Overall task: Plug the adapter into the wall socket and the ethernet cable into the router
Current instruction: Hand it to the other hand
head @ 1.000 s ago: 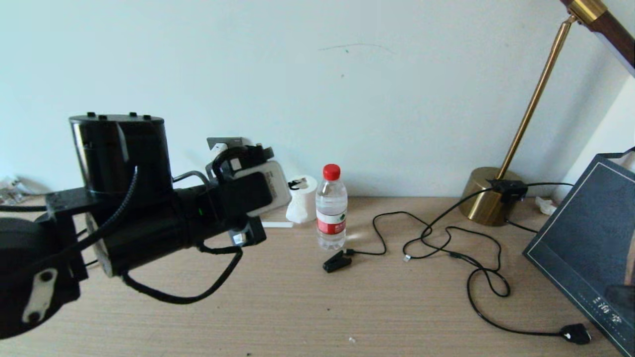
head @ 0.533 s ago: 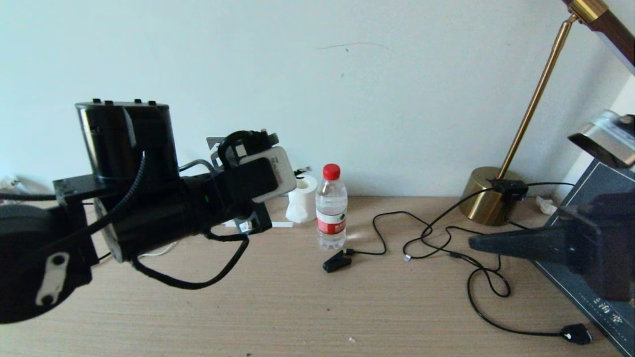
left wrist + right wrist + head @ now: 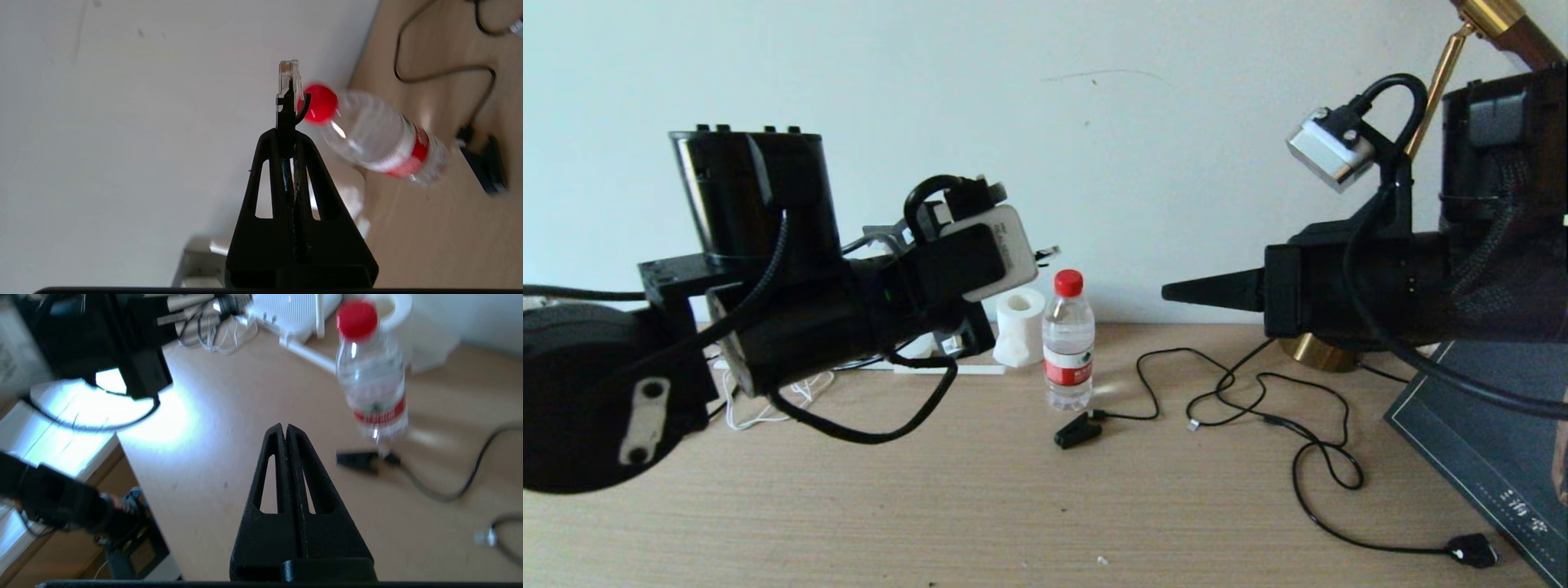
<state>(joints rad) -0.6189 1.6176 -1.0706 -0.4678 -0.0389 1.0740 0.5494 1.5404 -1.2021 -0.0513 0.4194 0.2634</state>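
Gripping the ethernet cable [image 3: 288,87] with its clear tip jutting past the fingertips, the left end effector [image 3: 286,136] hovers over the bench [image 3: 1013,506]; the right end effector [image 3: 285,430] hangs clenched, empty.

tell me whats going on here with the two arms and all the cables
The left hand is shut on the ethernet cable, its clear plug tip pointing out near the wall, above the desk. The right hand hangs shut and empty over the desk by the bottle. The router lies by the wall, with the cable not yet in it.
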